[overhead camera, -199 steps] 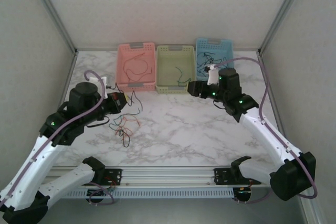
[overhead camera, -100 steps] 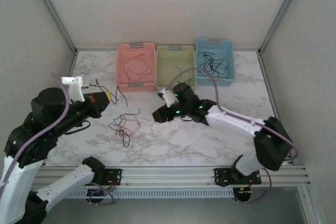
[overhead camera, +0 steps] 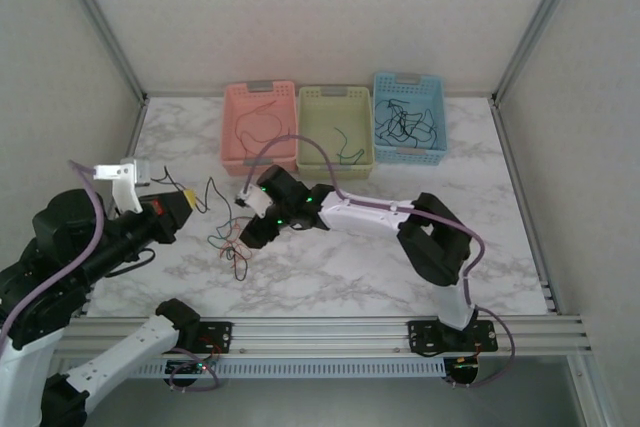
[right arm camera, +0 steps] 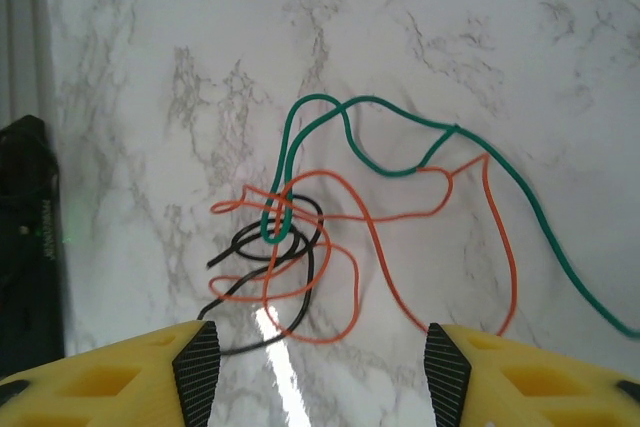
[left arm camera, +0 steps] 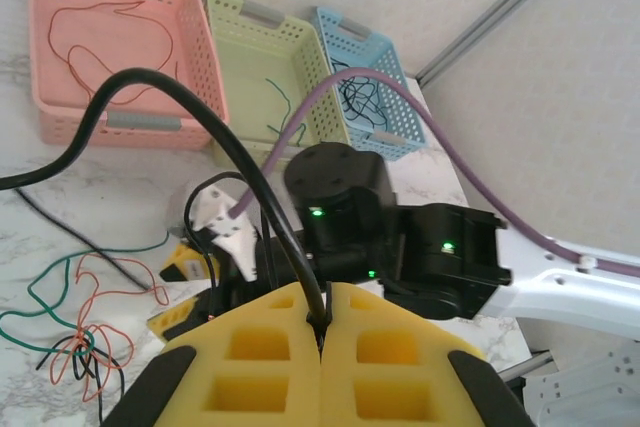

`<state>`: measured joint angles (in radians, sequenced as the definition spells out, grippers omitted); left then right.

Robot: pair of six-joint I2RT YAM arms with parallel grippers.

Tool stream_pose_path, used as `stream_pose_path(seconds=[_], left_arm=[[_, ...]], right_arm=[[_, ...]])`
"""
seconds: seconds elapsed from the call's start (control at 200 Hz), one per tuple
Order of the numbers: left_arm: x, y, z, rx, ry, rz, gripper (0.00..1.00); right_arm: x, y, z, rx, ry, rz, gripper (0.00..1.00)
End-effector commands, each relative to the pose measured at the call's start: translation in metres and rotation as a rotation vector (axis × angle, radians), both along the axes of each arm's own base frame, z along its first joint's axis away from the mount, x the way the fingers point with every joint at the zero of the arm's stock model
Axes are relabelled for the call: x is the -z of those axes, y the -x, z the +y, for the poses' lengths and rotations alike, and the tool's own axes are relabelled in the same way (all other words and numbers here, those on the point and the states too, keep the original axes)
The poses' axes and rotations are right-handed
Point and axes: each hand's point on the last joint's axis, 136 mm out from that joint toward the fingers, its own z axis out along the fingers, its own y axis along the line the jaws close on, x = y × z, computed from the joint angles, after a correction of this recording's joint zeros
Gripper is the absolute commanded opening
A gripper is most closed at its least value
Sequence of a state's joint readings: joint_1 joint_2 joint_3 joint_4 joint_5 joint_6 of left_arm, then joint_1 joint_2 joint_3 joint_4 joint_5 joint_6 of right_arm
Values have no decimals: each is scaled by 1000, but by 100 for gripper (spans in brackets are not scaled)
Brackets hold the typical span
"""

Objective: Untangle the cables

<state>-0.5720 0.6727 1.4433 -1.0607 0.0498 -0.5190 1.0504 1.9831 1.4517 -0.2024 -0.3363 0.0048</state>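
Your left gripper (left arm camera: 322, 332) pinches a thin black wire (left arm camera: 150, 74) between shut pads; your right gripper (right arm camera: 320, 367) hangs part open over the light, floppy red-green-black wire clump (right arm camera: 290, 237) on the marble table (right arm camera: 500, 27). Likely best hold: the green strand (right arm camera: 400, 170), at its free loop

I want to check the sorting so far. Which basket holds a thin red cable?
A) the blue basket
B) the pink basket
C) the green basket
B: a thin red cable lies looped on the floor of the pink basket.
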Motion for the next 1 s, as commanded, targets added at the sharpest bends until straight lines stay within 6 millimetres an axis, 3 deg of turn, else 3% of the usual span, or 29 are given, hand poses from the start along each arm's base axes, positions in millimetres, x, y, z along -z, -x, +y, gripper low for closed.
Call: stream_pose_path(seconds=[0.0,0.28,0.446,0.531,0.626,0.741,0.796,0.996], left_arm=[[0,8,9,-15,-10,-9,0],[8,10,12,-21,-25,-2,0],[13,8,12,-26,-27,4,0],[14,7,11,-24,-27,5,0],[13,7,11,-26,-25,1,0],[12,9,13,-31,-25,-1,0],[13,9,13,-31,-26,1,0],[13,11,16,-39,-26,-2,0]], right_arm=[[4,-9,12,-29,37,-59,60],[39,-10,22,-64,116,-18,58],[45,-13,20,-47,121,-32,56],[53,-16,21,-43,144,-31,51],[56,-18,22,-37,155,-28,32],[39,-20,23,-25,135,-49,9],[21,-22,21,-9,112,-69,0],[-71,-25,-2,61,-25,-175,0]])
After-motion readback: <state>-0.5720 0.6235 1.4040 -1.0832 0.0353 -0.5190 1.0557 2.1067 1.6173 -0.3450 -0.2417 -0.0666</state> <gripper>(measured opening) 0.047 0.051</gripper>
